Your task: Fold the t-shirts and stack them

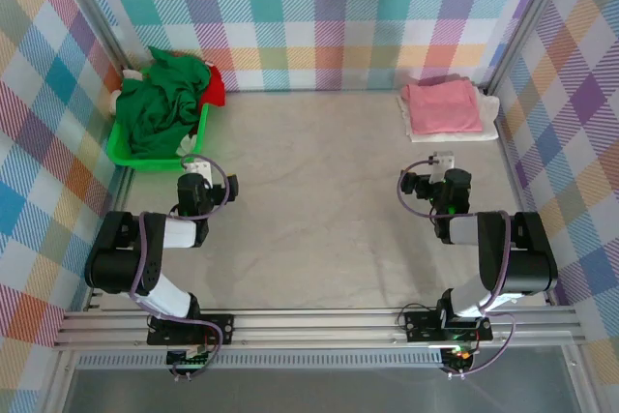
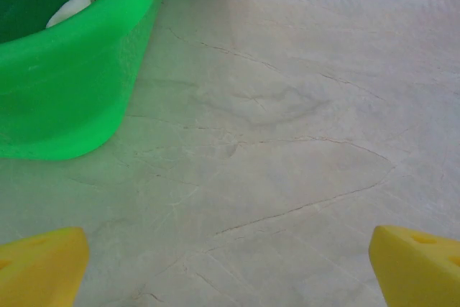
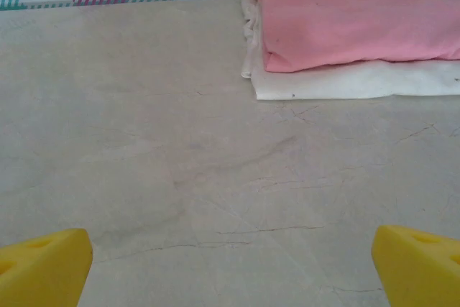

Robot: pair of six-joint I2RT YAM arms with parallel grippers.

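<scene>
I saw both grippers standing wide open and holding nothing. The left gripper (image 1: 196, 169) hung just in front of the lime basket (image 1: 145, 159) at the table's (image 1: 319, 181) far-left corner, and the green t-shirt (image 1: 162, 103) lay heaped in that basket just beyond the fingers, with the red t-shirt (image 1: 218, 87) bunched at its far right rim. The right gripper (image 1: 443, 160) faced the far-right corner, where the pink t-shirt (image 1: 442, 106) sat folded on top of a white t-shirt (image 1: 489, 129), near the fingertips but apart from them. My left wrist view gave me the basket's wall up close and a scrap of white cloth (image 2: 70, 8) inside it, which I could barely make out from above. The right wrist view showed the white layer's edge under the pink one. I counted one green, one red and one pink shirt, white cloth in two places, and one basket.
</scene>
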